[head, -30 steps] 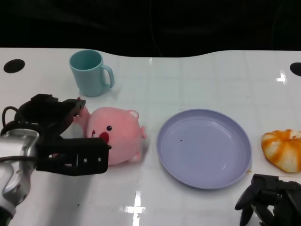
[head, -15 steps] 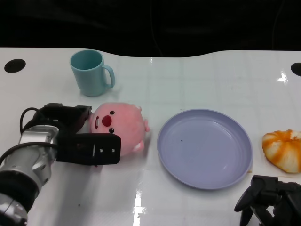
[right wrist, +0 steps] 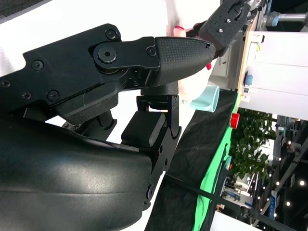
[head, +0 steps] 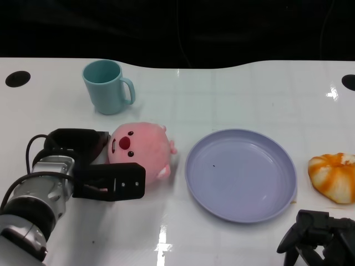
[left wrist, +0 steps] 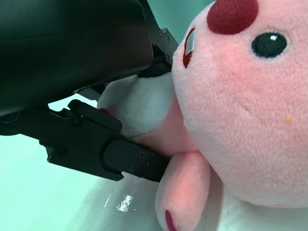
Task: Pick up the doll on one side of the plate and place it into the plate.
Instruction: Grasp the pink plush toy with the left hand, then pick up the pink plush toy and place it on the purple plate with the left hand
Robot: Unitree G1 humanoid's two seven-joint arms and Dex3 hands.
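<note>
The pink plush doll (head: 141, 149) lies on the white table just left of the lilac plate (head: 241, 174), its face turned up. My left hand (head: 91, 169) is closing on it from the left, with fingers behind it and the thumb (head: 113, 185) across its near side. In the left wrist view the doll (left wrist: 240, 96) fills the frame, with black fingers (left wrist: 106, 149) pressed against its body. The plate holds nothing. My right hand (head: 319, 238) is held above the table's near right edge, away from the doll, with nothing in it and its fingers (right wrist: 159, 53) closed.
A teal mug (head: 105, 86) stands behind the doll at the far left. An orange and white striped soft object (head: 334, 174) lies right of the plate. Two black round holes (head: 18, 78) mark the table's far corners.
My left hand has moved down and begun to close around the doll. The doll has turned its face up and shifted slightly toward the plate. The right hand has stayed put.
</note>
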